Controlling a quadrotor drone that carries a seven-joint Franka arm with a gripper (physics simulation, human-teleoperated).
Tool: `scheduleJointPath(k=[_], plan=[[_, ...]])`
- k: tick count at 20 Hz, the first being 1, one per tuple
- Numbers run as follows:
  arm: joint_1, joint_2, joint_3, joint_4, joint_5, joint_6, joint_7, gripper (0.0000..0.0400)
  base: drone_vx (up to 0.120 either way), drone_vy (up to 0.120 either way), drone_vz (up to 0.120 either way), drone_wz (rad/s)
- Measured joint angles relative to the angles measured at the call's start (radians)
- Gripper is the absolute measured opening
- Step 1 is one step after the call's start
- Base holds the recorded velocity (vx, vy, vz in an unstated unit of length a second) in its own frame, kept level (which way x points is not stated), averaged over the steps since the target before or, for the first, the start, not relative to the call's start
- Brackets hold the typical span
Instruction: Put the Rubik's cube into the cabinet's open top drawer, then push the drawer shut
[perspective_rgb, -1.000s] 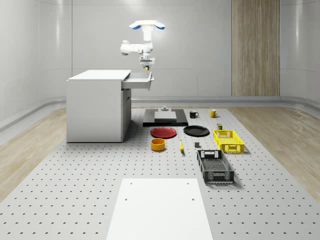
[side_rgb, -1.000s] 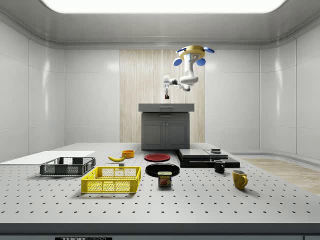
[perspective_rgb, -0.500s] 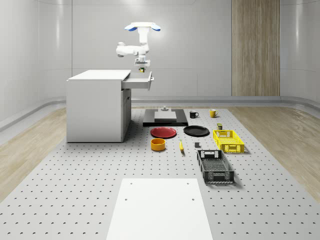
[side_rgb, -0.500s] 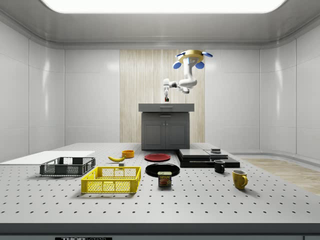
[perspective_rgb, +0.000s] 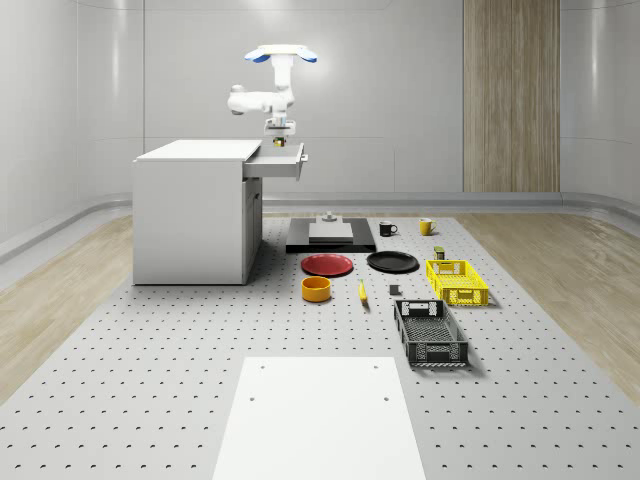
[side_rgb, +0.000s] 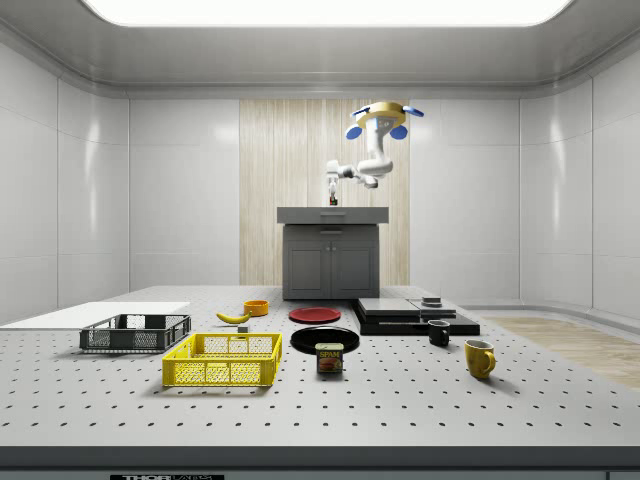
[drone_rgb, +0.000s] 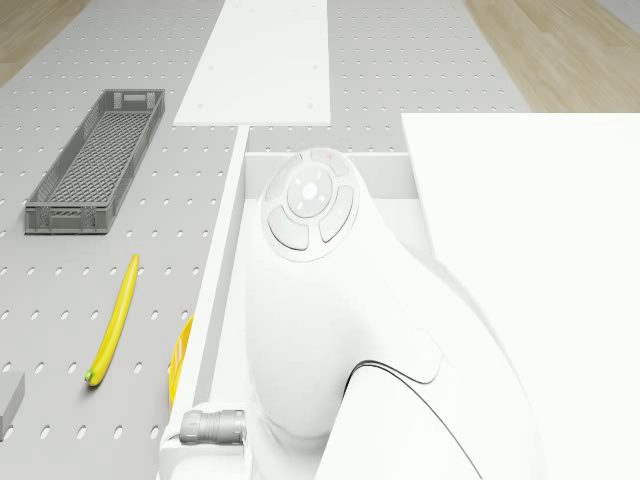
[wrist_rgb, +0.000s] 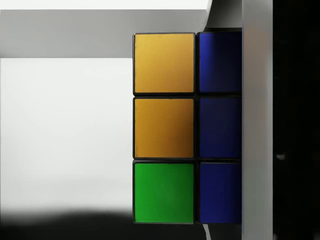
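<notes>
So I'm hovering above the white cabinet (perspective_rgb: 195, 205), arm bent down over its pulled-out white top drawer (perspective_rgb: 283, 160). My two-finger pincer (perspective_rgb: 277, 135) is clamped on the multicoloured Rubik's cube (wrist_rgb: 187, 127), which hangs just above the open drawer, not yet inside it.

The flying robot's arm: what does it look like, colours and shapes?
The arm is glossy white, made of rounded, bulbous segments, and hangs from a drone with a white body and blue rotor guards; in the side view the drone's top looks yellowish. Seen from the drone's camera, one joint carries a round cap with raised button-like panels. The gripper end looks darker.
</notes>
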Motion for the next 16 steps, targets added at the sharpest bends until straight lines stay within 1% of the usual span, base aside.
scheduleJointPath(k=[8,16], plan=[[-0.02,0.003,-0.123,0.023,-0.117,0.037,0.004,0.0325,0.0,0.0,0.0,0.0],[-0.042,0.016,-0.227,0.054,-0.216,0.065,0.006,0.0325,0.0,0.0,0.0,0.0]])
